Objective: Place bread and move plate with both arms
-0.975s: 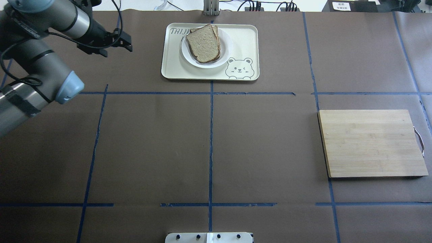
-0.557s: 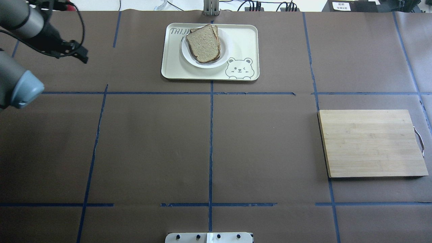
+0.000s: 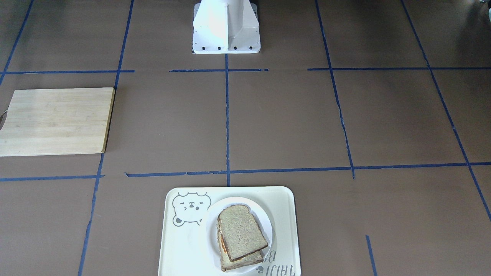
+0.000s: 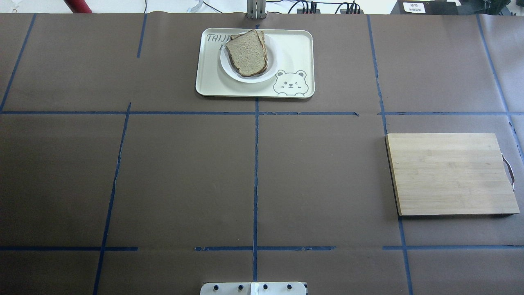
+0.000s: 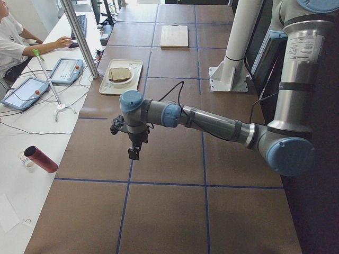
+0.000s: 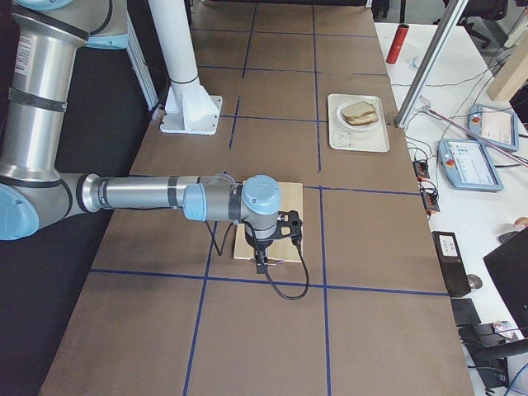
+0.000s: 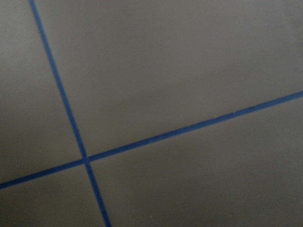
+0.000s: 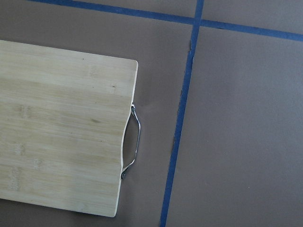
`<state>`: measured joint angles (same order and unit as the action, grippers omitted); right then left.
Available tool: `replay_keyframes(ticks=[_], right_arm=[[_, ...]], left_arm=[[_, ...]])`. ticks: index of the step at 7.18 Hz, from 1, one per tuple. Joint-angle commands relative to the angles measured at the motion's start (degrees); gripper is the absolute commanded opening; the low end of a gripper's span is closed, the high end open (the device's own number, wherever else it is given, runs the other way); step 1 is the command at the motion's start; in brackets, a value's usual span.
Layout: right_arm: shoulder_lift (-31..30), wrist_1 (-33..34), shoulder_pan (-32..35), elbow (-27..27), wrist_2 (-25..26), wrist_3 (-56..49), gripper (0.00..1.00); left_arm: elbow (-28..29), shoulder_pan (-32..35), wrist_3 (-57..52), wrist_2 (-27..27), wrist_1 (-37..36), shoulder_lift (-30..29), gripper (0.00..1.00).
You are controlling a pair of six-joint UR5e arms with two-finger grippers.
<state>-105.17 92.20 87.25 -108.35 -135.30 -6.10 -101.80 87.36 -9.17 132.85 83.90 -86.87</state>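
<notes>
The bread (image 4: 247, 52) lies on top of a second slice on the plate (image 4: 276, 55), which stands on the cream bear tray (image 4: 297, 45) at the table's far middle. The front-facing view shows the bread (image 3: 241, 232), plate (image 3: 265, 225) and tray (image 3: 176, 245). My left gripper (image 5: 133, 153) shows only in the exterior left view, above bare table, well away from the tray (image 5: 108, 84). My right gripper (image 6: 261, 262) shows only in the exterior right view, above the wooden board's near edge. I cannot tell whether either gripper is open or shut.
A wooden cutting board (image 4: 450, 174) with a metal handle (image 8: 132, 142) lies on my right. The white robot base (image 3: 226, 27) stands at the near middle edge. A red bottle (image 5: 41, 159), tablets and an operator (image 5: 10, 42) are at the side table.
My left arm has swung left and out of the overhead view. The bread, plate, tray and board have not moved.
</notes>
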Motion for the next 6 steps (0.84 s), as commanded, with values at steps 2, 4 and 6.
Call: replay_keyframes(ticks=[2, 4, 6], right_arm=[[-0.13, 0.00, -0.06, 0.07, -0.05, 0.03, 1.00], [-0.22, 0.00, 0.02, -0.02, -0.05, 0.03, 1.00], [-0.21, -0.09, -0.06, -0.10, -0.05, -0.05, 1.00]], left_arm=[[0.72, 2.91, -0.41, -0.58, 0.21, 3.19, 1.00], [-0.94, 3.00, -0.50, -1.02, 0.13, 4.16, 1.00], [-0.86, 3.00, -0.59, -1.02, 0.04, 4.34, 1.00]])
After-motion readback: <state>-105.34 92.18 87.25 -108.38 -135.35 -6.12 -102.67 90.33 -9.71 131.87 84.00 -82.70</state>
